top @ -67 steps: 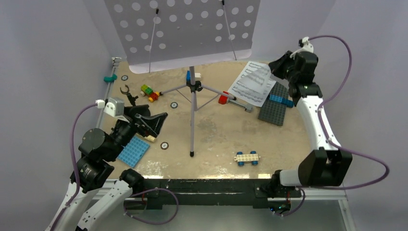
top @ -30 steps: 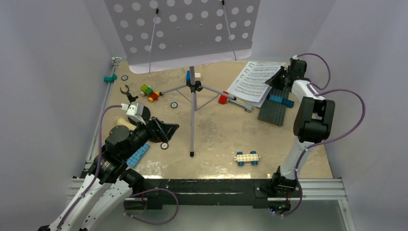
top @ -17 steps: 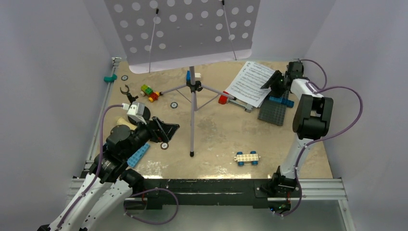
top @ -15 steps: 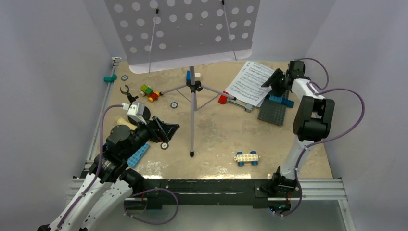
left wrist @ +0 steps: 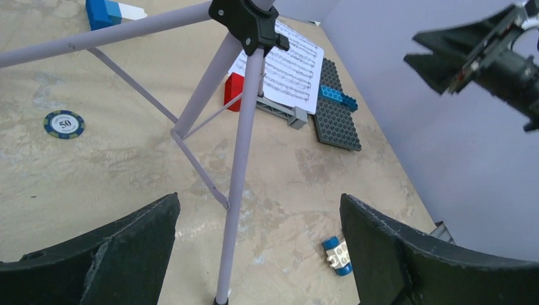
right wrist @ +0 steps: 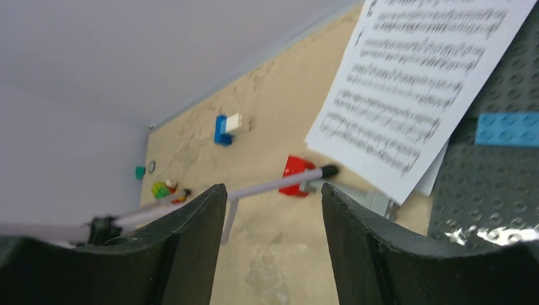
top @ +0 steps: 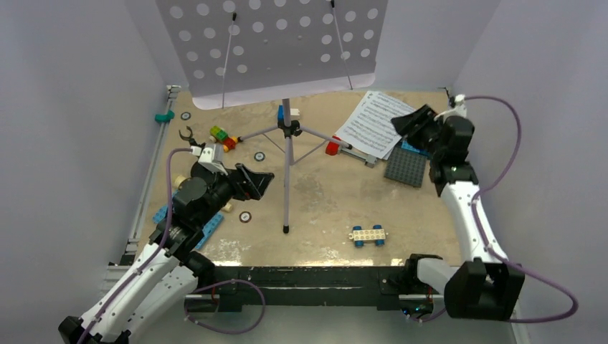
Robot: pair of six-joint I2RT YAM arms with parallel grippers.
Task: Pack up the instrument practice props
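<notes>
Top external view, items by descending size.

1. Table [top: 337, 193]: mottled beige top, purple walls around it.
2. Music stand [top: 276, 43]: lilac perforated desk, upright at the table's middle rear, on a thin tripod. In the left wrist view one tripod leg [left wrist: 238, 171] stands on the tabletop.
3. Left gripper [top: 254, 183]: raised over the left side and facing the tripod. Fingers spread wide and empty; the leg appears in the gap between them, untouched.
4. Right gripper [top: 410, 120]: in the air above the far right corner, fingers parted with nothing between them.
5. Sheet music [top: 369, 125]: white printed pages lying flat at the rear right. Their right edge overlaps the grey baseplate.
6. Grey baseplate [top: 406, 166]: studded, flat, carrying a blue strip brick [right wrist: 508, 129].
7. Blue baseplate [top: 204, 226]: flat, partly hidden beneath the left arm.
8. Wheeled brick [top: 368, 234]: white with blue wheels, near the front edge.
9. Coloured brick cluster [top: 224, 137]: left of the tripod.
10. Red brick [top: 333, 147]: just beside the pages' near corner.
11. Poker chip [top: 259, 155]: small and round, between the cluster and the tripod.
</notes>
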